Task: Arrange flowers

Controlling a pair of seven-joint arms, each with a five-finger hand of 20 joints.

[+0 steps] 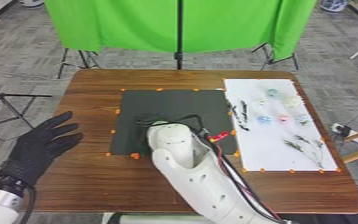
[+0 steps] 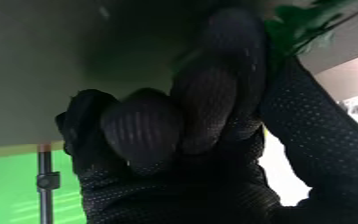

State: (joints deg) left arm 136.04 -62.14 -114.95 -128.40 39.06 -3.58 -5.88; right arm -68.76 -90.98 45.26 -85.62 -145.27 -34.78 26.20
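The brown wooden tabletop [image 1: 94,175] carries a white rectangular sheet [image 1: 262,156] on its right side and, beside that, a dark grey square mat [image 1: 171,102] nearer the middle. The white jointed right arm [image 1: 189,172] comes in over the mat. The gloved black left hand [image 1: 40,147] is at the tabletop's left edge, its fingers loosely spread and holding nothing. The gloved black right hand [image 2: 144,125] has its fingers bent in, and a green leafy sprig [image 2: 293,32] appears pinched up where the thumb meets them. More thin green sprigs [image 1: 297,146] lie on the near part of the sheet, dark stems with white buds [image 1: 239,114] along its mat side, and small blue, pink and cream flower heads [image 1: 284,118] farther off.

The step in hand looks to be laying this first greenery on the mat. Best to lower it nearly flat, so the stem meets the surface along its length rather than tip first, then part the thumb gently and draw back straight; leaves could snag on the glove's fabric and drag the sprig askew. Leaving room around it would help, since the light flower heads should be easily knocked.
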